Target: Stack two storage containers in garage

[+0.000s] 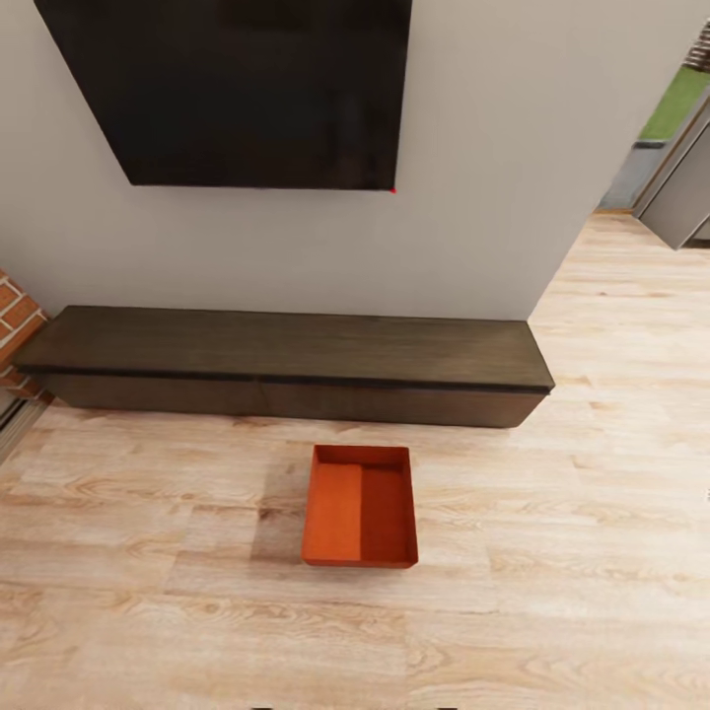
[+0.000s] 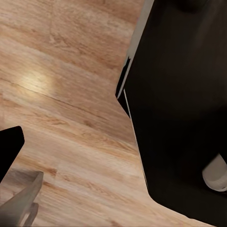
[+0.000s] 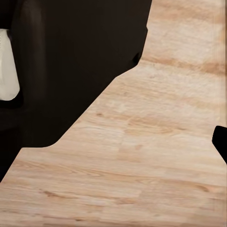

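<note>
One orange-red storage container sits open-topped and empty on the living room's light wood planks, a short way in front of the long dark bench. The second container is out of view. Both wrist views look down at the wood floor beside my dark base. At the edge of the left wrist view is a dark finger with a pale grey part below it. At the edge of the right wrist view a dark finger just pokes in. Neither shows enough to read the jaws.
A black wall TV hangs over the bench. Red brick of the fireplace stands at the far left. Beyond the wall's right end the planks run on toward an opening with a grey door panel.
</note>
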Robot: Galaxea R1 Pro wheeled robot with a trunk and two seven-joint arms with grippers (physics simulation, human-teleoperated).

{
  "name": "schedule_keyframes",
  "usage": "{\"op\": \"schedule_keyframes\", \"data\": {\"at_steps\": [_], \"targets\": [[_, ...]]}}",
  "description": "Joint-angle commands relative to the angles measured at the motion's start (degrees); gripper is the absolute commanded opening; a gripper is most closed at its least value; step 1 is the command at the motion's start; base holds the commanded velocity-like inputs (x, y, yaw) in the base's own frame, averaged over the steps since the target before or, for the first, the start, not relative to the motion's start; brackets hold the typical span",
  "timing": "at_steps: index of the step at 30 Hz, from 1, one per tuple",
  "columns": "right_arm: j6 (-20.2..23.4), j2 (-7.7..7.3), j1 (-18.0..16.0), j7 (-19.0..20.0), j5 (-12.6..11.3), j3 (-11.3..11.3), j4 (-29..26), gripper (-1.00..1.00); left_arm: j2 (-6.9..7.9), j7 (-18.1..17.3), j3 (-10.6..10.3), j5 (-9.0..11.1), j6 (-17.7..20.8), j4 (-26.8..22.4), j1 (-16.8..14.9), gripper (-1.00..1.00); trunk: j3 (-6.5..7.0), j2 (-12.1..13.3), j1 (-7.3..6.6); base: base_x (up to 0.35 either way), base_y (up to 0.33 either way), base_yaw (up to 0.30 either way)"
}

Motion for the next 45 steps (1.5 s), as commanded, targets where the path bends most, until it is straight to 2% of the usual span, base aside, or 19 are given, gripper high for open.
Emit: {"op": "schedule_keyframes", "data": {"at_steps": [1,14,45], "targets": [[-0.3,0.0,-0.1,-0.3,0.6,-0.2,0.2,1.0,-0.01,0.1,0.1,0.1,-0.2,0.0,0.0,1.0,-0.06,-0.1,0.01,0.0,-0.091,0.0],[-0.3,0.14,-0.1,-0.4,0.5,-0.2,0.2,1.0,0.0,0.1,0.1,0.1,-0.2,0.0,0.0,1.0,-0.14,-0.1,0.01,0.0,-0.012,0.0],[-0.4,-0.07,-0.1,-0.3,0.8,0.0,0.2,1.0,0.0,0.1,0.1,0.1,-0.2,0.0,0.0,1.0,-2.91,-0.1,0.01,0.0,-0.028,0.0]]}}
